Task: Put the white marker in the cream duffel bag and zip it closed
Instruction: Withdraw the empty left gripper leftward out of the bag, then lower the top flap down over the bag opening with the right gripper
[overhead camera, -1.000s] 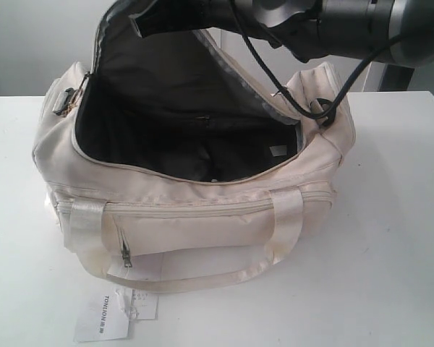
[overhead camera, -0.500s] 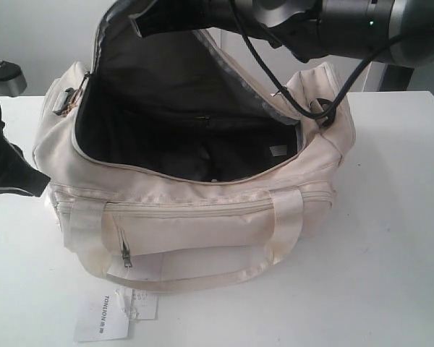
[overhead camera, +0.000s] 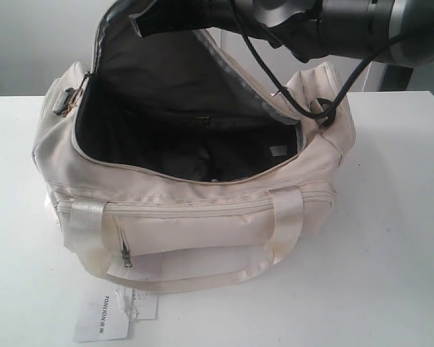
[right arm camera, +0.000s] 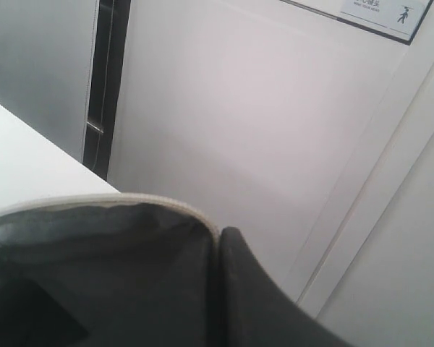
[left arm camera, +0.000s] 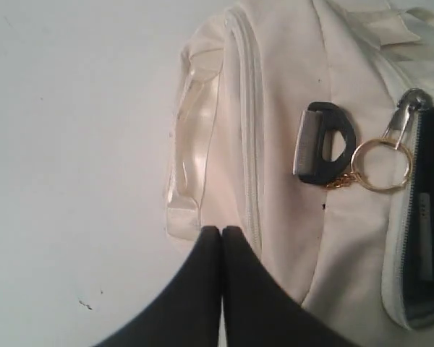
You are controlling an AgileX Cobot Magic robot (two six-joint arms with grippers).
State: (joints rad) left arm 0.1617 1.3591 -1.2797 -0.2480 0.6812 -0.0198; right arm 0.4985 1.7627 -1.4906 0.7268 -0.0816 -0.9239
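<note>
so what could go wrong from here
1. The right gripper pinches only the zipper edge of the flap of the cream duffel bag; a slip would drop it over the opening.
2. The shut left gripper sits close to the black D-ring and gold ring and could snag them.
3. A pale stick shows in the dark interior; if it isn't the white marker, zipping may be premature.

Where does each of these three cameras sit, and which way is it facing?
Exterior: raised, looking down into the open cream duffel bag on the white table; right arm crosses the top.
Left wrist: above the bag's end, facing its black D-ring; shut left gripper shows.
Right wrist: faces a wall past the lifted flap, which the right gripper pinches.
Shared: exterior and left wrist both show the D-ring.
</note>
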